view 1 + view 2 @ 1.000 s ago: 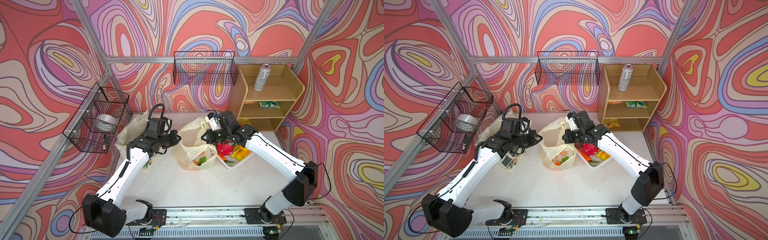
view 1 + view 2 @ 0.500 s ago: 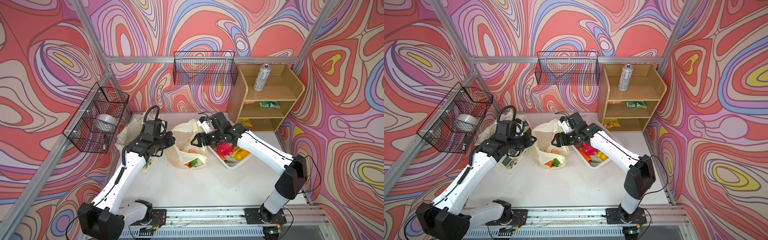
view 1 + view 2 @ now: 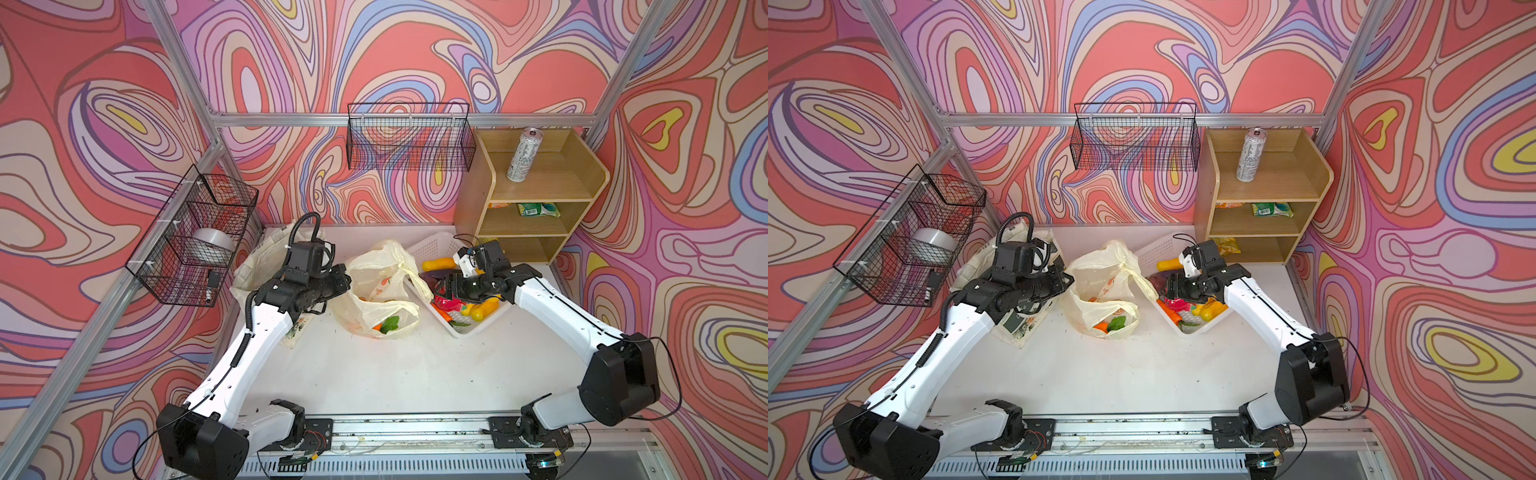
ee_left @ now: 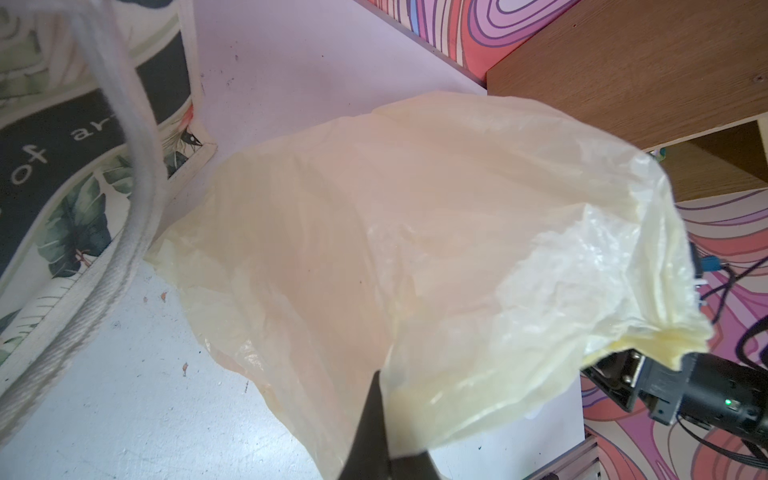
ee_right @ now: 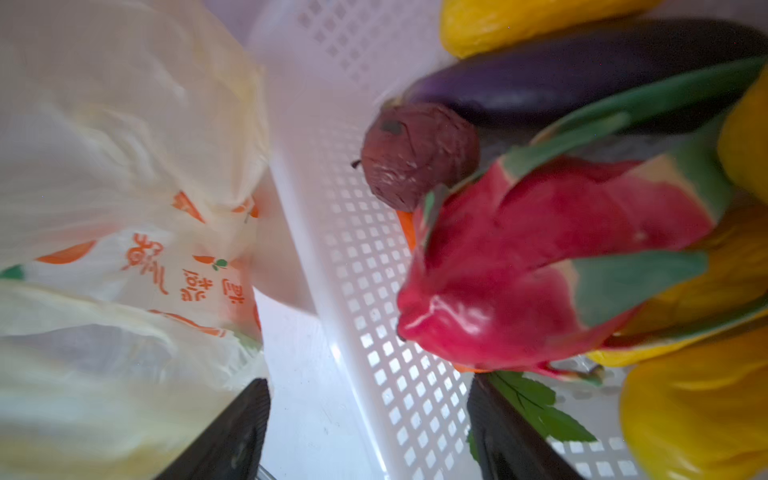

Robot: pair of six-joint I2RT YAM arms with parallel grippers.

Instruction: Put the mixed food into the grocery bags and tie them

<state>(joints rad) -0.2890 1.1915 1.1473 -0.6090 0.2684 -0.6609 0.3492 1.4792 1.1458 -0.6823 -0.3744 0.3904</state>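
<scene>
Clamps the pale-yellow plastic bag (image 3: 376, 291) rim in the left gripper (image 3: 347, 284). Holds the right gripper (image 5: 370, 415) (jaws apart) over the white basket (image 5: 353, 232), beside the dragon fruit (image 5: 519, 257).

1. The plastic carrier bag (image 3: 380, 291) stands mid-table (image 3: 374, 374), toy food (image 3: 386, 324) in it.
2. The lattice basket (image 3: 430, 249) sits just beside it at 3 o'clock, holding toy fruits (image 3: 482, 309).
3. The canvas tote (image 3: 259, 266) lies at 9 o'clock.
4. The shelf unit (image 3: 469, 199) stands at 1 o'clock; a drink can (image 3: 523, 156) is upright on its top shelf.
</scene>
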